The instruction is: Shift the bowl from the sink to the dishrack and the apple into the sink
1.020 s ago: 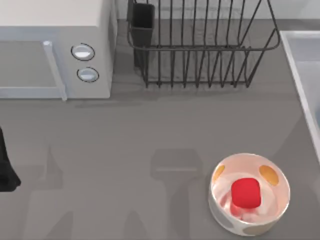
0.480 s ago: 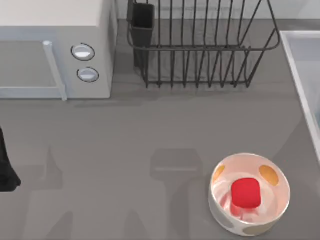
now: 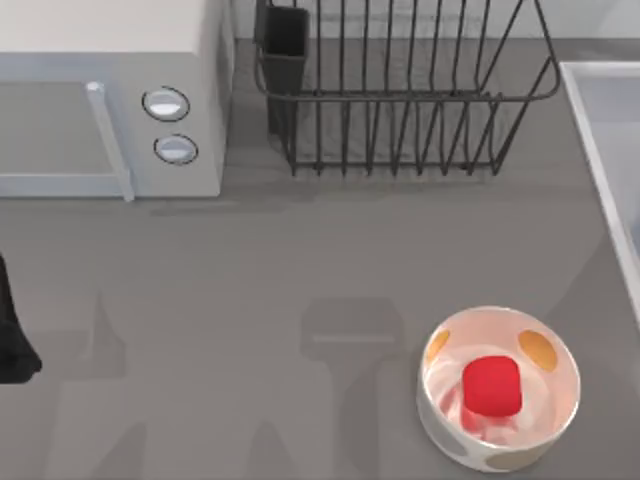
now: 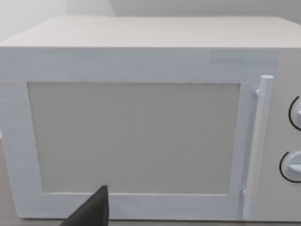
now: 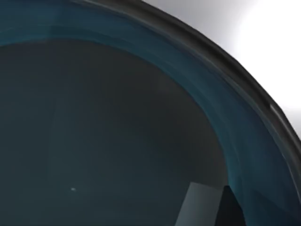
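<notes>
Nothing has shifted on the tabletop [image 3: 300, 260] since a second ago: every object and shadow sits as it did. From above, the sink [image 3: 600, 140] is cut off at the right edge, so just its raised pale rim and a strip of basin show. The bowl [image 5: 117, 122] appears in the right wrist view at very close range, its teal wall curving round a dark interior, mouth facing the camera; its full outline is cropped. The right end effector sits just above it, but whether its fingers are spread or pressed together I cannot tell. The dishrack [image 3: 400, 100] stands at the back, its black cup [image 3: 285, 45] at its left corner. The apple [image 3: 492, 386] rests inside the white spotted bowl [image 3: 470, 450] near the front right. The left arm [image 3: 12, 330] is parked at the left edge, facing the microwave [image 4: 141, 132]; I cannot tell how its end effector is set
</notes>
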Robot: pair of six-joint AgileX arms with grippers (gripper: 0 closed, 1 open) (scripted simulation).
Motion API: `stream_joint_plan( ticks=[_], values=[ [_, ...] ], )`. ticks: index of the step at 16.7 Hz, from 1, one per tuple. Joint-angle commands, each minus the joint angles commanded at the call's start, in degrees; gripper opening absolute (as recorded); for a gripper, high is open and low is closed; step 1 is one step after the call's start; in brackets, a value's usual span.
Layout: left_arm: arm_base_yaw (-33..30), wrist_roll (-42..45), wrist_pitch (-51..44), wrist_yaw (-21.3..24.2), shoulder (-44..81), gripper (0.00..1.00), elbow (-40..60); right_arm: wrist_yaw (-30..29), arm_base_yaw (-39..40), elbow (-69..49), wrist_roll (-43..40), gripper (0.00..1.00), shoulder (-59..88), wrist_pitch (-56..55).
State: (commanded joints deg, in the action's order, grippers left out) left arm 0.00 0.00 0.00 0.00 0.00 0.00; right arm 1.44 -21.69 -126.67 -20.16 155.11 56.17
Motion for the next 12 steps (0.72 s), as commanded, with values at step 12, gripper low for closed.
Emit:
stream_joint_plan(
  ticks=[12],
  values=[
    [0.0,0.0,0.0,0.0,0.0,1.0,0.0,1.26,-10.41,14.84,-10.95,0.0,-30.35,15.88]
  ],
)
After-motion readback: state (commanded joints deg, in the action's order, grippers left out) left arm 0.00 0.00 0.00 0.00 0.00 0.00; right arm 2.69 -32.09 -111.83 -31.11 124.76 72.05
